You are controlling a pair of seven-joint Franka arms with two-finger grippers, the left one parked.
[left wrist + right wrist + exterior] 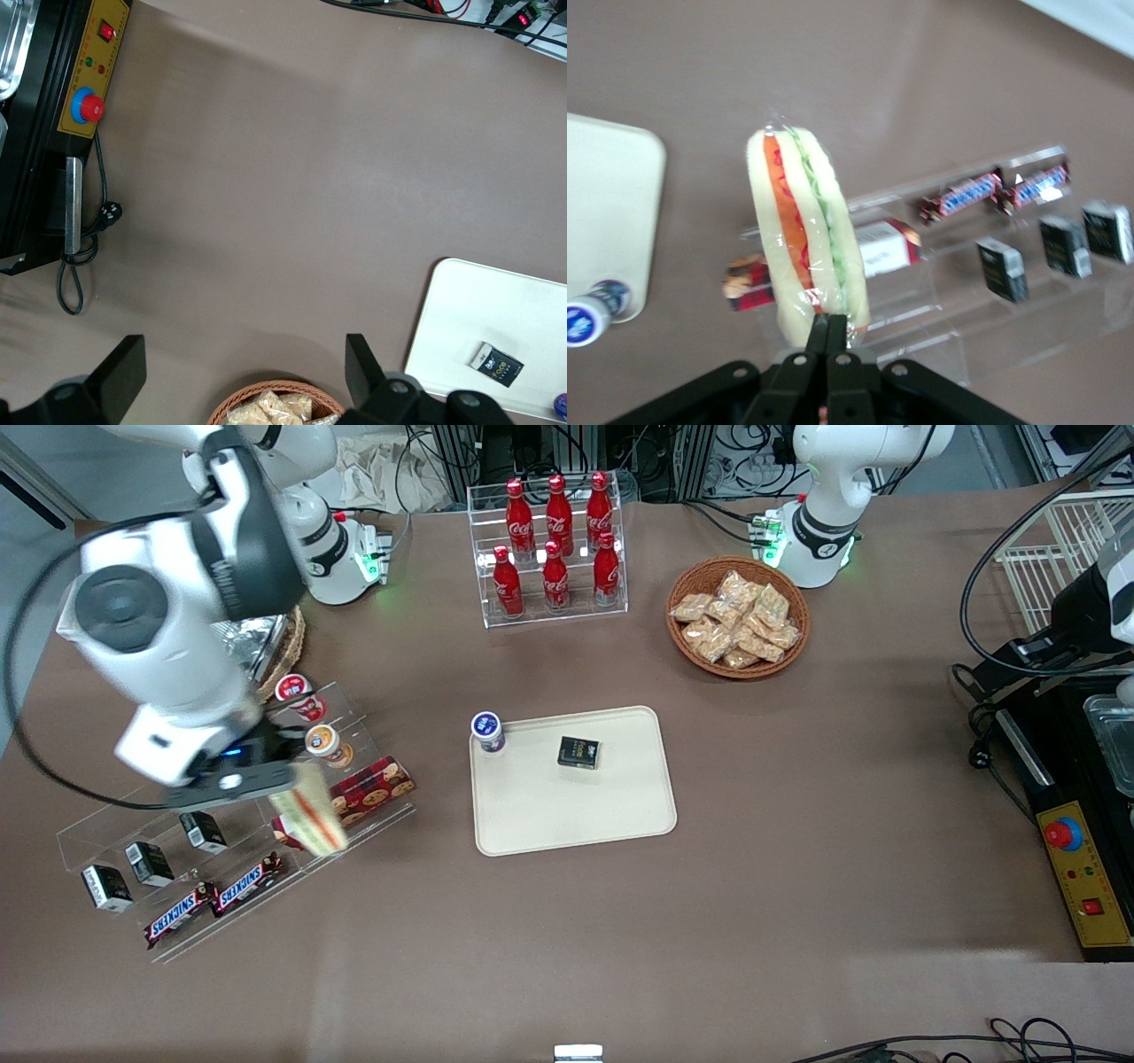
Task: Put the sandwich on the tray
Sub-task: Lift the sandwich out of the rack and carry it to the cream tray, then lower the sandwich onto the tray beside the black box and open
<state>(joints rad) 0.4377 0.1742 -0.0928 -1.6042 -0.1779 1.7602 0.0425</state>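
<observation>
The gripper (827, 341) clenches the sandwich (802, 235) (wrapped) above the clear rack (983, 301) — apart from the tray (576, 797).

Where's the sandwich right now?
The sandwich hangs pinched in the gripper, above the clear snack rack at the working arm's end of the table, not yet over the tray.
</observation>
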